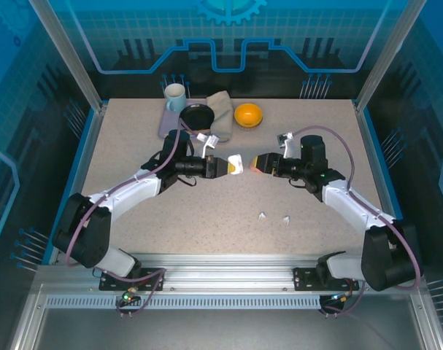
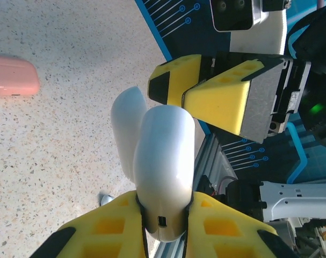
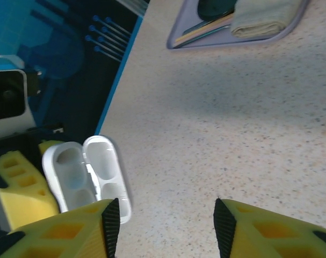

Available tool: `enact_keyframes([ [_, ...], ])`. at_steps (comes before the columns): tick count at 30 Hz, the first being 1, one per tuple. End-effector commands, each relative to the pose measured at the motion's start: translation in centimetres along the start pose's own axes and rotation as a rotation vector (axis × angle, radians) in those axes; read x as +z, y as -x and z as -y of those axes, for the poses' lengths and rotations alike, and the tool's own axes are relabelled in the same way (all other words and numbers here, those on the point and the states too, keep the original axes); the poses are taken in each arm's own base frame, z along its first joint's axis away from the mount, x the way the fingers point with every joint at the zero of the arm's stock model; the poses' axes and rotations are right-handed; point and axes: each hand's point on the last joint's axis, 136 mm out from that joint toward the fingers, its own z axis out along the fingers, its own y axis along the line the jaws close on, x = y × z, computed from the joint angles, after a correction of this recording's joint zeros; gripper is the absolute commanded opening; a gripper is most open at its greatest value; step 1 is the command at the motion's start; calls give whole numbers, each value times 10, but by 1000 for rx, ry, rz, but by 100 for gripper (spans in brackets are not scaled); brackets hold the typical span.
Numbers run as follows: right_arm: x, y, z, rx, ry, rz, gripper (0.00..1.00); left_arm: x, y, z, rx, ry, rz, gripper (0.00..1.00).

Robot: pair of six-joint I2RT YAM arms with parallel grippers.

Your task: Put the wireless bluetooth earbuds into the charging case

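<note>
Above the middle of the counter (image 1: 133, 153), a white charging case (image 2: 165, 156) is held by the left claw (image 2: 164, 228), whose yellow fingers are clamped tight on the case's hinge end. The case is held open, with its two halves spread towards the right claw (image 3: 164, 215). That claw is met almost tip to tip, just beside the case but apart from it. In the right wrist view the wells of both halves are seen, and they appear empty, though the lower part is hidden behind a finger. The right claw is seen partly spread, with nothing gripped between its fingers and bare counter seen in the gap.

One white earbud (image 1: 263, 215) and a second white earbud (image 1: 287, 219) are found lying on the counter nearer the arm bases. They are close to each other and well apart from the held case. A pink case (image 2: 12, 75) is seen lying on the counter in the left wrist view.

At the far edge a tray (image 1: 163, 127) is loaded with a mug (image 1: 175, 95), a dark bowl (image 1: 198, 117) and a folded cloth (image 1: 221, 113). An orange bowl (image 1: 248, 114) is set beside the tray.
</note>
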Motion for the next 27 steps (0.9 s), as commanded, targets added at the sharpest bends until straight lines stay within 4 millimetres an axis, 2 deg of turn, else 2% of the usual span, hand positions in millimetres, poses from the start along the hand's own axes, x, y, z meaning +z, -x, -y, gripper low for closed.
enact_keyframes([
  [1,4,7,-21,-20,93,-18,49,1,11,15,47,-51,8,0],
  [8,19,-4,-28,-33,121,-61,43,2,14,16,41,-58,17,0],
  [16,34,-13,-26,-24,122,-96,40,1,17,20,47,-64,23,0],
  [27,42,-11,-34,-39,157,-112,35,4,16,18,37,-74,14,0],
])
